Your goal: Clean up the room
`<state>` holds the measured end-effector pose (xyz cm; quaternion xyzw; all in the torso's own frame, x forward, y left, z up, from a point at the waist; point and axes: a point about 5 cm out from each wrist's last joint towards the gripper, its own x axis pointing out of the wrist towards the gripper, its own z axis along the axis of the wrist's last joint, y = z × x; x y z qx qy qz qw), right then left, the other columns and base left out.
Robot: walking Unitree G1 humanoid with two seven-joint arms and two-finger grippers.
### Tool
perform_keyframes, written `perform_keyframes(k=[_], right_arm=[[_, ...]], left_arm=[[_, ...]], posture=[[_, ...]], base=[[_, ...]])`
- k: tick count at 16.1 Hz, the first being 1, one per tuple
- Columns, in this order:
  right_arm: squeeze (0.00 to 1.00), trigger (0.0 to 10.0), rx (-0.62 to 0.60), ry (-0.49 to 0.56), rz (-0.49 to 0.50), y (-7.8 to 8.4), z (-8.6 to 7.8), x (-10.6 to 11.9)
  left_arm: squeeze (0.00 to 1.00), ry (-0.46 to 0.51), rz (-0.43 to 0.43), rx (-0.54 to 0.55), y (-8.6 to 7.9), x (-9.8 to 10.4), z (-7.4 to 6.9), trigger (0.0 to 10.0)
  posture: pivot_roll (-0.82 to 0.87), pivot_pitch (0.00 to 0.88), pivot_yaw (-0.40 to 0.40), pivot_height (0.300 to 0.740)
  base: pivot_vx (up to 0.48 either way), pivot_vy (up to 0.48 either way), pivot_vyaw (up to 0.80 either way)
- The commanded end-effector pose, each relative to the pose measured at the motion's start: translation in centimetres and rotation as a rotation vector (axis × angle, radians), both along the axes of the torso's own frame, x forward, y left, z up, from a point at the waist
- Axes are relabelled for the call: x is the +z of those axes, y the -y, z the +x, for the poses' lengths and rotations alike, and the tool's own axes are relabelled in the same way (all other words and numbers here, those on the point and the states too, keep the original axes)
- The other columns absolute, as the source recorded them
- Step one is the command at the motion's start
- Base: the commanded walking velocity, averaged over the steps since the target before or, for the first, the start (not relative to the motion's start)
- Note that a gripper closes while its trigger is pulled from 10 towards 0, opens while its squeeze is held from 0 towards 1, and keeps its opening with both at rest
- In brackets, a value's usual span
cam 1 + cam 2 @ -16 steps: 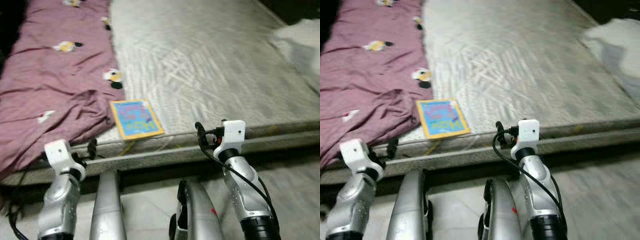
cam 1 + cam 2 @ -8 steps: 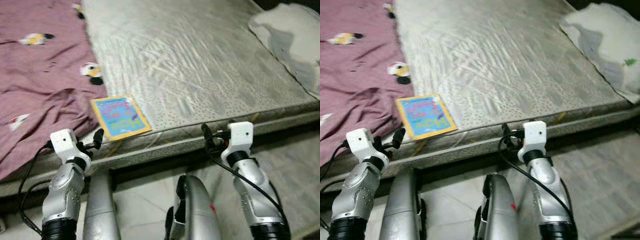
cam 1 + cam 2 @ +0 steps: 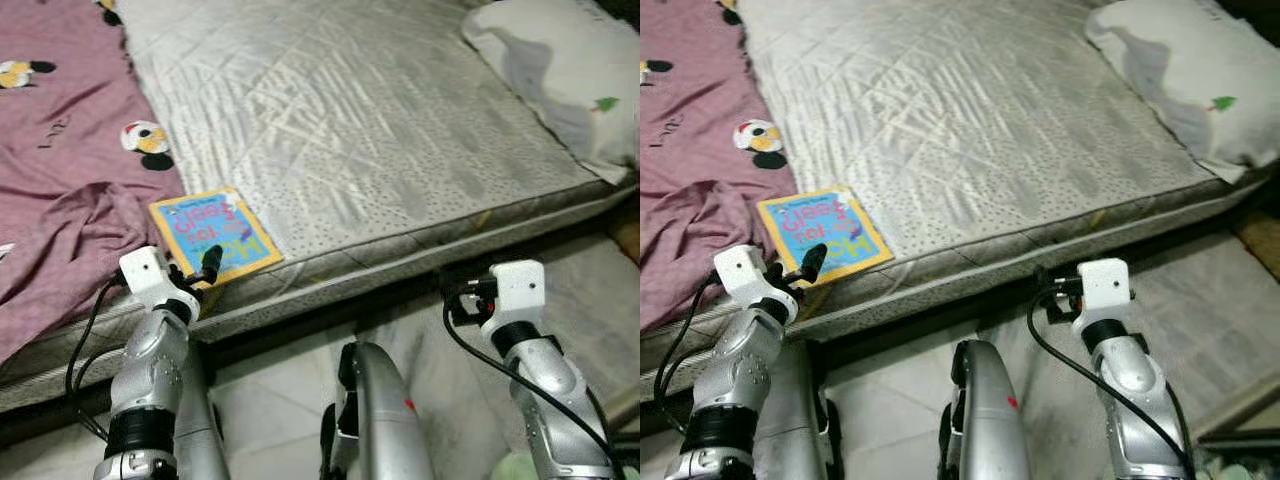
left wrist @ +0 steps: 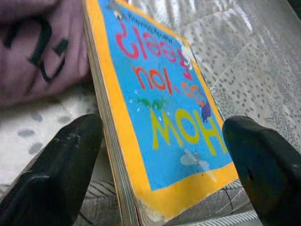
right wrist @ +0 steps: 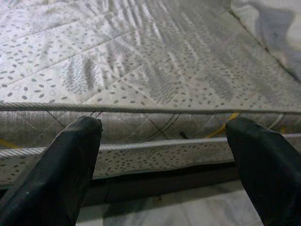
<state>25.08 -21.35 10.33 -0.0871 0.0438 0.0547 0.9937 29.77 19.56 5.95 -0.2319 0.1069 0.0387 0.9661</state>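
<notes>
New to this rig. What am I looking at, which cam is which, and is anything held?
It is a humanoid robot standing at the edge of a bed. The two wide pictures come from its head camera, looking down past its silver arms. The two close pictures come from wrist cameras that look along each end effector's black fingers.

On the bare mattress lie a picture book, a purple blanket and a pillow.

The left end effector is open at the book's near edge, one finger on each side, not gripping. The right end effector is open before the mattress edge. Nothing is held.
</notes>
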Motion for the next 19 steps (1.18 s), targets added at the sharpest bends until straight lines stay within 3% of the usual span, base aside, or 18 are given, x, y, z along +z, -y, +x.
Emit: perform_keyframes(k=[1, 6, 8, 11, 12, 13, 14, 17, 19], right_arm=[[0.00, 10.0, 0.014, -0.001, -0.022, 0.1, -0.1, 0.5], [0.00, 10.0, 0.015, -0.008, -0.026, 0.3, -0.1, 0.5], [0.00, 10.0, 0.018, -0.002, -0.032, 0.1, 0.0, 0.7], [0.00, 10.0, 0.012, 0.006, -0.034, 0.2, 0.0, 1.1], [0.00, 10.0, 0.013, 0.008, -0.036, 0.2, 0.0, 1.2], [0.00, 10.0, 0.015, 0.010, -0.036, 0.2, 0.0, 1.4], [0.00, 10.0, 0.030, 0.010, -0.019, 0.0, 0.0, 1.6], [0.00, 10.0, 0.171, -0.026, 0.078, -1.8, -0.3, 2.3], [0.00, 10.0, 0.199, -0.037, 0.096, -2.3, -0.3, 2.4]], left_arm=[[0.00, -0.015, -0.031, 0.016, 0.0, -0.5, 0.0, 10.0], [0.00, -0.043, -0.047, 0.049, -0.4, -1.1, -0.6, 10.0], [0.00, -0.087, -0.061, 0.061, -1.1, -1.7, -0.2, 10.0], [0.00, -0.134, -0.080, -0.021, -1.2, -1.9, 1.4, 10.0], [0.00, -0.138, -0.079, -0.047, -1.1, -1.8, 1.9, 8.0], [0.00, -0.135, -0.080, -0.056, -1.0, -1.7, 2.1, 1.3], [0.00, -0.132, -0.086, -0.069, -0.9, -1.5, 2.4, 0.0], [0.00, -0.130, -0.101, -0.124, -0.5, -1.3, 3.1, 0.0], [0.00, -0.132, -0.107, -0.161, -0.2, -1.3, 3.1, 0.0]], posture=[[-0.15, 0.213, -0.161, 0.581], [-0.14, 0.216, -0.159, 0.581], [-0.15, 0.220, -0.163, 0.581], [-0.16, 0.228, -0.168, 0.581], [-0.17, 0.231, -0.173, 0.581], [-0.18, 0.232, -0.175, 0.581], [-0.18, 0.233, -0.175, 0.581], [-0.19, 0.224, -0.170, 0.581], [-0.19, 0.220, -0.168, 0.581]], base=[[0.000, 0.000, 0.00], [0.000, 0.000, 0.00], [0.000, 0.000, 0.00], [0.000, 0.000, 0.00], [0.000, 0.000, 0.00], [0.000, 0.000, 0.00], [0.000, 0.000, 0.00], [0.000, 0.000, 0.00], [0.000, 0.000, 0.00]])
